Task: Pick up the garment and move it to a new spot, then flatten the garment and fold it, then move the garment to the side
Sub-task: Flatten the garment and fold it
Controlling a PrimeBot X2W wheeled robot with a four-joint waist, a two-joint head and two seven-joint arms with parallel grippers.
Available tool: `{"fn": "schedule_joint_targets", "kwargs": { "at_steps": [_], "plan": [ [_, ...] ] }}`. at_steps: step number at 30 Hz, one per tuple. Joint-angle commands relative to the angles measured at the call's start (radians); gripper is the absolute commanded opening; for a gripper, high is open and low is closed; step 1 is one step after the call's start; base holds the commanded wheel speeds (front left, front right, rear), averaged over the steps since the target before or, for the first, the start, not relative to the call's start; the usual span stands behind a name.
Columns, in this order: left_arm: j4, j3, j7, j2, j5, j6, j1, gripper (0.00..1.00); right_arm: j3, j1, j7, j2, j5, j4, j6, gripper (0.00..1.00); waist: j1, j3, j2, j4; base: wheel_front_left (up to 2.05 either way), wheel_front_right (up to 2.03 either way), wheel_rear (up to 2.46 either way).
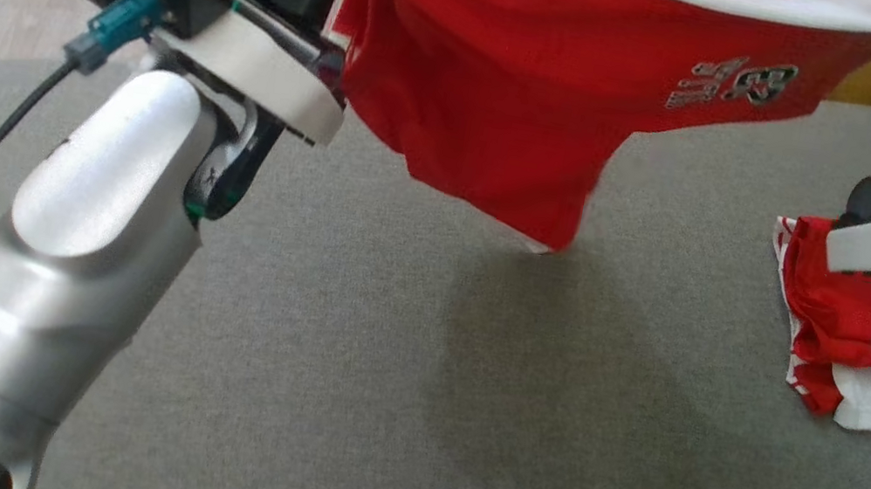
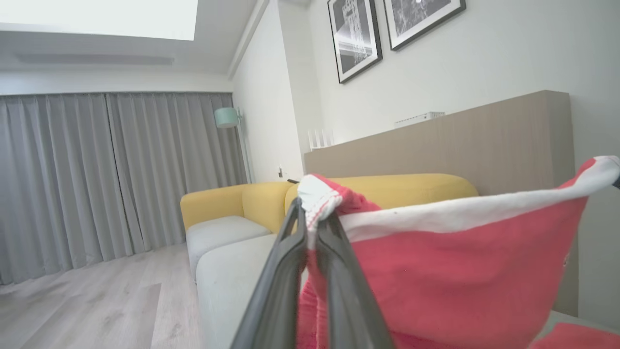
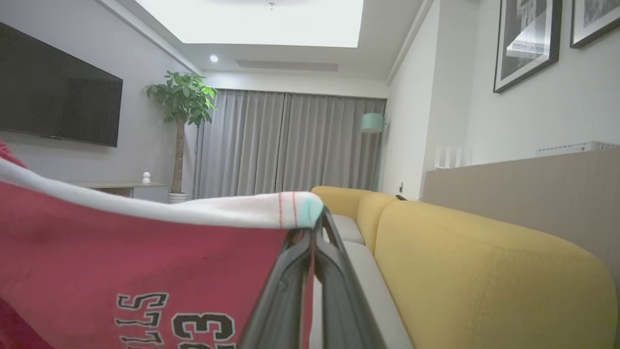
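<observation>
Fingers of the left gripper are pressed together on one corner of the white waistband of the red garment, and only a small bunch of cloth sticks out above the tips. The right gripper pinches the other end of the same band, also very near to the edge of the fabric. Both grips look thin to me, so a quick pull sideways could draw a corner out, and then the garment would swing down from one side and crumple.

Between the two arms the garment hangs in the air above the grey surface, waistband stretched, the legs hanging in loose folds. Its lowest tip seems just above the surface. If the arms go down unevenly, this tip may touch first and fold under, which makes the flattening harder.

Further right, a second red and white cloth lies folded beside the right arm. Lowering too near could lay one piece over the other.
</observation>
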Motion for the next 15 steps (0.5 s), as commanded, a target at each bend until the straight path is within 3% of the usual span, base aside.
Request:
{"fn": "schedule_joint_targets", "kwargs": {
  "at_steps": [1, 15],
  "plan": [
    [-0.043, 0.053, 0.006, 0.037, -0.008, 0.015, -0.06, 0.0, 0.012, -0.036, 0.015, -0.011, 0.002, -0.045, -0.001, 0.0, 0.0, -0.011, 0.0, 0.004, 0.0, 0.0, 0.0],
    [-0.14, 0.044, 0.054, 0.061, -0.044, 0.05, 0.047, 0.0, -0.012, 0.072, 0.124, -0.001, -0.037, -0.123, -0.001, 0.0, 0.0, 0.04, 0.0, 0.038, 0.0, 0.0, 0.0]
  ]
}}
